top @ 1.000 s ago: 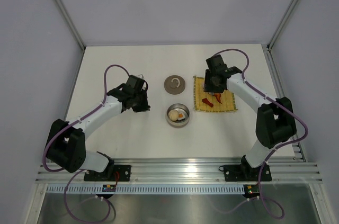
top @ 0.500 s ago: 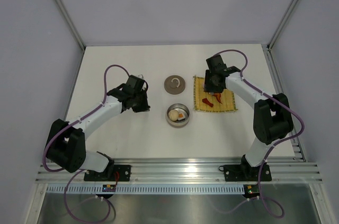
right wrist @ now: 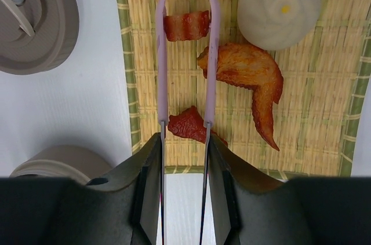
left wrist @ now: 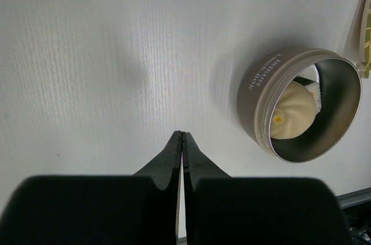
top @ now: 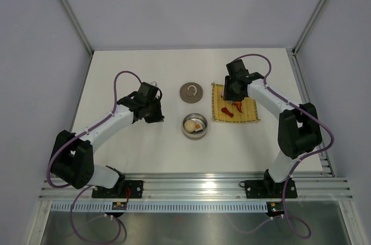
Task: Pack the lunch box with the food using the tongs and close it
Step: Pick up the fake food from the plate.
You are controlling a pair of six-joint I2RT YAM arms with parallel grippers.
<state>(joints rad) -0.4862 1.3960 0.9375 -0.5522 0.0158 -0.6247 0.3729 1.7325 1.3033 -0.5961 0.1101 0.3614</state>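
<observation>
Narrowed since a second ago, the right gripper (right wrist: 184, 141) clamps the tongs (right wrist: 162, 65), tips straddling a red strip (right wrist: 186, 25) on the mat (right wrist: 324, 112), beside the orange wing (right wrist: 243, 68) and cream bun (right wrist: 279, 6). Left gripper (left wrist: 183, 141) sits closed, empty, near the open lunch box (left wrist: 255, 91).

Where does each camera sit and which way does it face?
Top external: above and behind the bases, looking down on the white table; left arm and right arm show whole.
Left wrist: on that arm, facing down at the table; shut left end effector at bottom, round silver metal lunch box at right.
Right wrist: looking down on the yellow woven mat; right end effector holds slim pale pink tongs.
Shared: all three show the lunch box.
</observation>
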